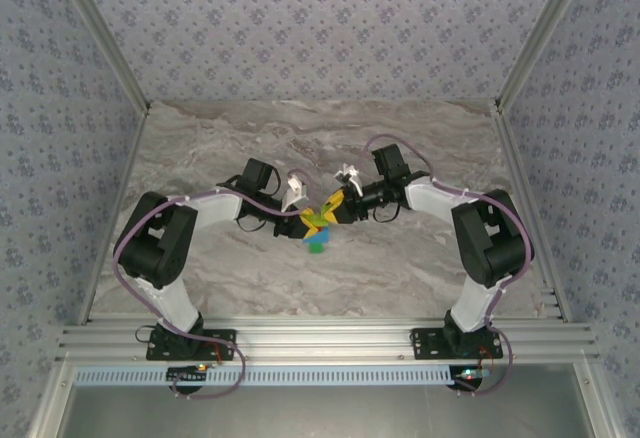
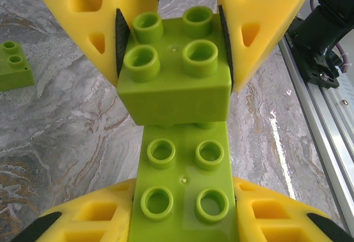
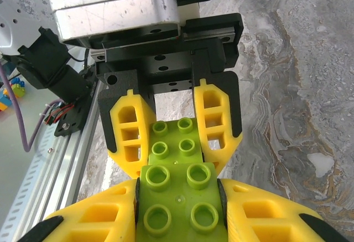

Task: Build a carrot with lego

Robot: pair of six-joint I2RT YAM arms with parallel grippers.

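Left wrist view, and it's two on two. At the bottom, the left gripper (image 2: 183,203) is clamped on the lower lime brick (image 2: 182,181), four studs showing. At the top, the right gripper (image 2: 175,51) is squeezed tight on the upper lime brick (image 2: 176,87), four studs as well. The upper is just above the far end of the lower, not yet seated: a two-piece carrot (image 2: 180,120) in the making, held over the marble table (image 2: 66,142). One loose green brick (image 2: 13,68) lies off to the left, two studs visible. Right wrist view: both finger pairs grip their bricks. Top external: two arms meet mid-table, with one blue brick (image 1: 316,247) on the table beside them.
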